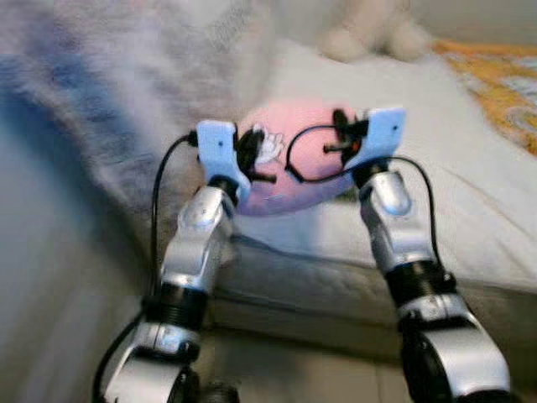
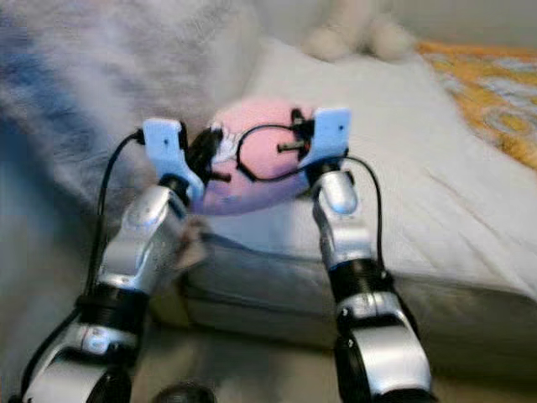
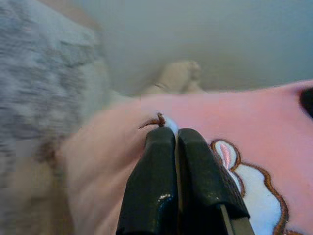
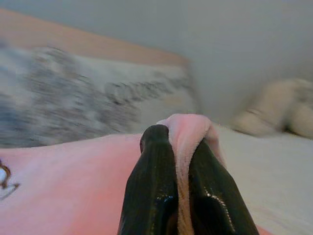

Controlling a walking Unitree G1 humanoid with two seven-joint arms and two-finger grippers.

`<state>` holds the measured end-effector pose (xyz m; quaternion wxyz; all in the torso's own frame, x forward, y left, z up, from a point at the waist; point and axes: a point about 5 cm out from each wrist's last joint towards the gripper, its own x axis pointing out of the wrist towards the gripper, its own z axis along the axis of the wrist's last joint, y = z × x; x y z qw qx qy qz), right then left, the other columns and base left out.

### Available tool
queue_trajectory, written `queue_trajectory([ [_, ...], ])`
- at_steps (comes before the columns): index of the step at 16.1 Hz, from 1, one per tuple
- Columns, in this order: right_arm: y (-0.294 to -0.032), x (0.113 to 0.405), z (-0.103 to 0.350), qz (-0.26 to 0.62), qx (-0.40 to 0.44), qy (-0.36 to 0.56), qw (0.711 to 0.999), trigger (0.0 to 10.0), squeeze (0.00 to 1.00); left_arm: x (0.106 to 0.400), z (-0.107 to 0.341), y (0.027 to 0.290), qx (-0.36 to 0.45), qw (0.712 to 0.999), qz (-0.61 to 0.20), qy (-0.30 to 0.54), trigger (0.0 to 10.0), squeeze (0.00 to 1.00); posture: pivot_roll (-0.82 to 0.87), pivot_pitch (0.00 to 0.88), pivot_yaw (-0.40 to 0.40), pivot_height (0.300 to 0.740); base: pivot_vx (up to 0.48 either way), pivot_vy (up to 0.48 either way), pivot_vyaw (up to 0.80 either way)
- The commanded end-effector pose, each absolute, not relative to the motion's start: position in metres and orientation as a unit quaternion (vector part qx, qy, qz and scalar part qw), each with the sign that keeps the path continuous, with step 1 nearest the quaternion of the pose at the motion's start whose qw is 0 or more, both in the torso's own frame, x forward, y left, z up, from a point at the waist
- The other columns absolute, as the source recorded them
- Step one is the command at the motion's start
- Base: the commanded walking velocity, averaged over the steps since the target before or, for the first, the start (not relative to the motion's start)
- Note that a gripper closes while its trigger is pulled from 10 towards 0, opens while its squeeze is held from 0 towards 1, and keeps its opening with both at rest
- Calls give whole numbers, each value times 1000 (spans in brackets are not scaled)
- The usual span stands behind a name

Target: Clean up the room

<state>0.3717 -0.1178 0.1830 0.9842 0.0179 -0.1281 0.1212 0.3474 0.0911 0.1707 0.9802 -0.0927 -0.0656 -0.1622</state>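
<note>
Pink pillow (image 1: 289, 172) crosswise between left hand (image 3: 177, 139) and right hand (image 4: 181, 134).

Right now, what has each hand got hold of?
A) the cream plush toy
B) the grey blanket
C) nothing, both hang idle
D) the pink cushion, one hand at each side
D: the left hand is pinched shut on the pink cushion at one edge, and the right hand grips a fold of it at the other.
</note>
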Motion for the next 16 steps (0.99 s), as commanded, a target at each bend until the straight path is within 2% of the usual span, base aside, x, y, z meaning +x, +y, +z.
queue_trajectory([
  [1,-132,375,199,94,29,-162,982,10000,0,351,180,103,-84,983,-137,-86,10000,0,-29,0,24,736,480,0,0],
  [13,-139,380,196,70,25,-153,985,10000,0,359,182,96,-69,983,-154,-75,10000,0,-37,0,42,736,466,0,0],
  [16,-147,395,203,63,25,-127,990,10000,0,376,187,92,-60,982,-169,-63,10000,0,-28,0,49,736,0,0,0],
])
